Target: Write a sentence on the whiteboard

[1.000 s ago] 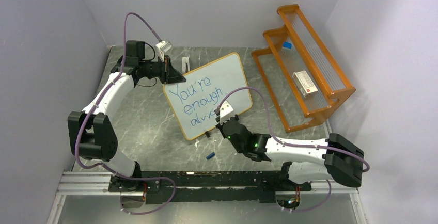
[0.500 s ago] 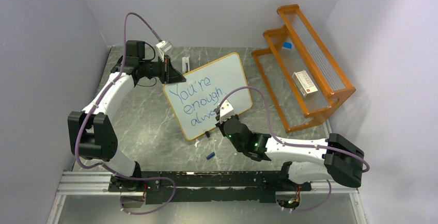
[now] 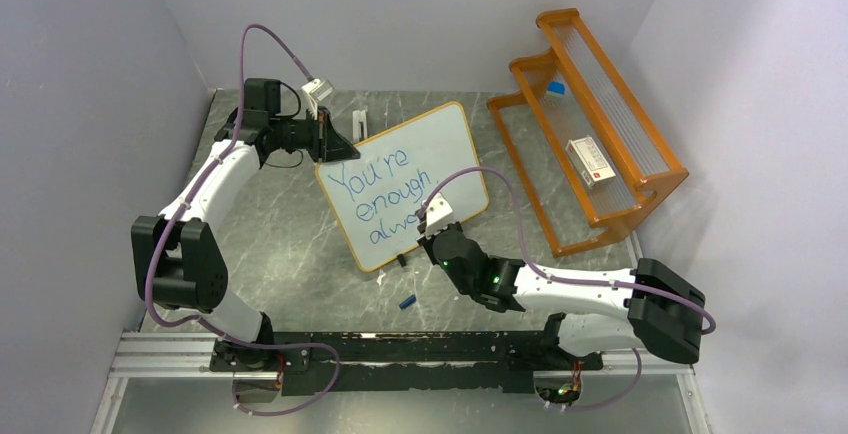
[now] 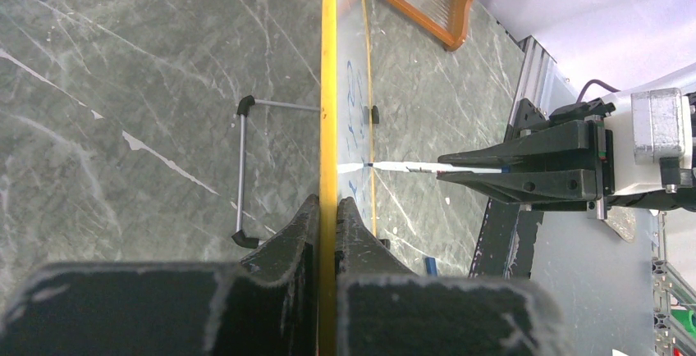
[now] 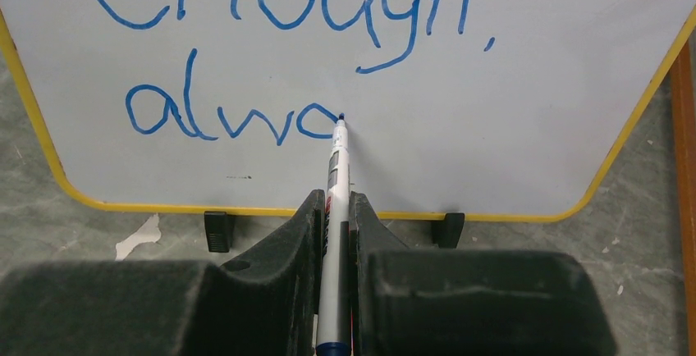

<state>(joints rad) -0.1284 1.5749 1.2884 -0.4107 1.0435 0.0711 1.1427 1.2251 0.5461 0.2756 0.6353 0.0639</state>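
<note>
Grey marble surface (image 3: 290,244); whiteboard (image 5: 533,61) lies straight up-frame of the right end effector (image 5: 332,200), clamped on a marker (image 5: 338,147) touching it; left end effector (image 4: 327,204) pinches its edge.

The whiteboard (image 3: 442,142) is white with rounded corners and a thin yellow-orange frame. It stands on small black clip feet (image 5: 216,230) near the middle of the grey marbled table (image 3: 290,244), leaning back and turned at an angle. Blue handwriting (image 3: 380,194) on its face reads "You're enough, alwa". A marker (image 5: 336,155) touches its tip to the board at the last letter.
</note>
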